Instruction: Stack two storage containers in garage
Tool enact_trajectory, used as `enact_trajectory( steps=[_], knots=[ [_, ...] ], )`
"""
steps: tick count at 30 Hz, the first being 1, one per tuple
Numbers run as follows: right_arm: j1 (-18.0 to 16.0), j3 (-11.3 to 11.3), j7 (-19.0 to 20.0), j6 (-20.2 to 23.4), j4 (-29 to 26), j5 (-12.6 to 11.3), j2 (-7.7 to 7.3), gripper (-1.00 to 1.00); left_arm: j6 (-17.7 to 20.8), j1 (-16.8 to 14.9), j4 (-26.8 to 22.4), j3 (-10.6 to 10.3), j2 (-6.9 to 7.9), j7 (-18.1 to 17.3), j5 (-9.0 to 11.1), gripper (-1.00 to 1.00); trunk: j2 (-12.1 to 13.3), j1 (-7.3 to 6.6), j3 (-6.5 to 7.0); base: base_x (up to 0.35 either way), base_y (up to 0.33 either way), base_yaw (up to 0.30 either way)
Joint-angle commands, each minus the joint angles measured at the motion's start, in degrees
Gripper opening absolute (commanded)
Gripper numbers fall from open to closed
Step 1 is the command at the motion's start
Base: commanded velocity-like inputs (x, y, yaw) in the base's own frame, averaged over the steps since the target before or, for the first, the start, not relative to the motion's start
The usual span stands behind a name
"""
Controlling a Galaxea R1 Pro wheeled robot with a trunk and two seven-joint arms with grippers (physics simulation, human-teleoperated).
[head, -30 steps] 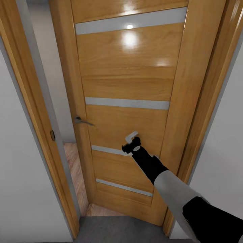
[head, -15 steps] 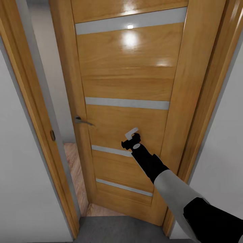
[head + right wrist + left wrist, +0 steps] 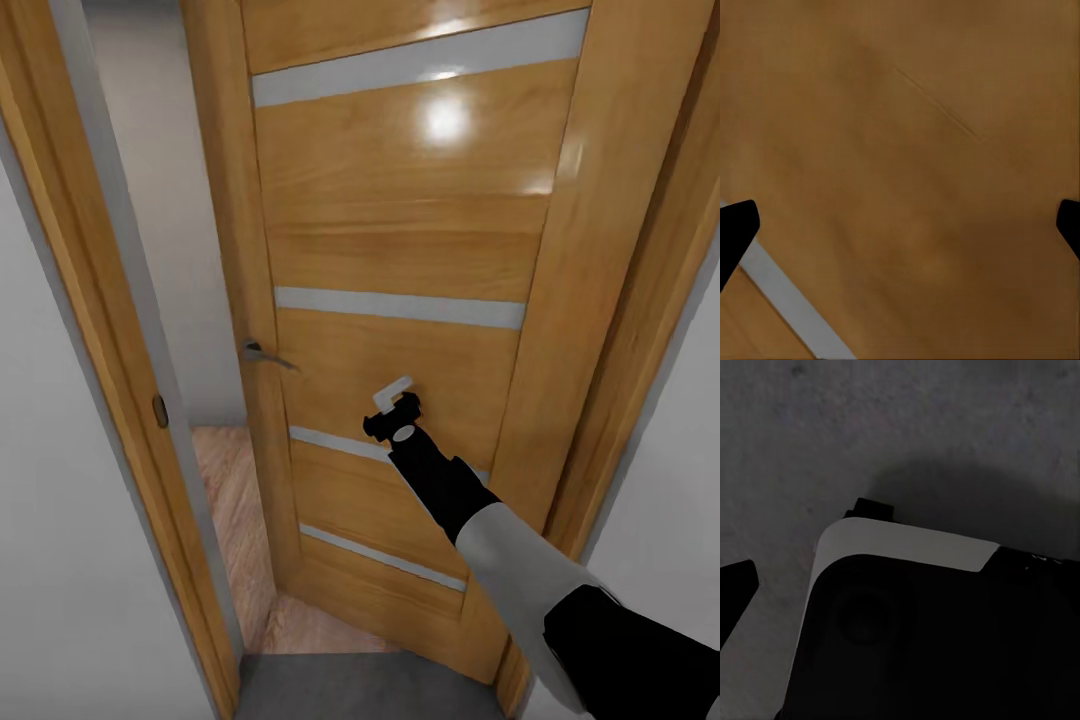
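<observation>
The storage containers are out of view. My right gripper (image 3: 392, 404) reaches forward at the end of its black and white arm, right up against the orange-wood door (image 3: 400, 240) between two of its glass slits. In the right wrist view that gripper (image 3: 900, 232) is open, its dark fingertips (image 3: 733, 232) far apart against the door's wood, with nothing between them. The left wrist view looks down on the dark-grey concrete floor (image 3: 832, 435) and my own base (image 3: 937, 637). One dark fingertip (image 3: 733, 589) of the left gripper shows at that picture's edge, spread wide.
The door stands partly open, with a metal handle (image 3: 262, 353) on its free edge. Through the gap lie light wood planks (image 3: 235, 500) and a white wall. The wooden door frame (image 3: 90, 300) and white walls close in on both sides. Grey concrete (image 3: 350, 690) lies under me.
The door has swung further away, and the gap beside its handle edge is wider, showing more plank floor. The right gripper has stayed against the door panel.
</observation>
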Motion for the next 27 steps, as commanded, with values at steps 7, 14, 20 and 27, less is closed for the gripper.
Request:
enact_trajectory(
  steps=[7, 14, 20, 27],
  knots=[
    [-0.09, 0.31, -2.33, 0.59, 0.02, 1.34, 0.0, 1.0, -0.1, -0.01, -0.01, 0.23, -0.04, 0.01, 0.19, 1.0, -0.03, 0.03, -0.05, 0.213, 0.181, 0.0],
    [-0.09, 0.07, -2.75, 0.54, 1.22, 1.11, 0.0, 1.0, -0.1, -0.01, -0.01, 0.23, -0.04, 0.01, 0.19, 1.0, -0.03, 0.03, -0.05, 0.134, 0.085, 0.0],
    [-0.16, -0.22, -3.54, -0.26, 6.48, 1.18, 0.0, 1.0, -0.1, -0.01, -0.01, 0.23, -0.04, 0.0, 0.19, 1.0, -0.03, 0.03, -0.05, 0.03, 0.008, 0.0],
    [-2.47, -0.39, -6.47, -0.25, 8.25, 1.12, 0.0, 1.0, -0.07, -0.01, -0.01, 0.17, -0.04, 0.0, 0.16, 1.0, -0.03, 0.03, -0.05, 0.001, 0.0, 0.0]
  ],
)
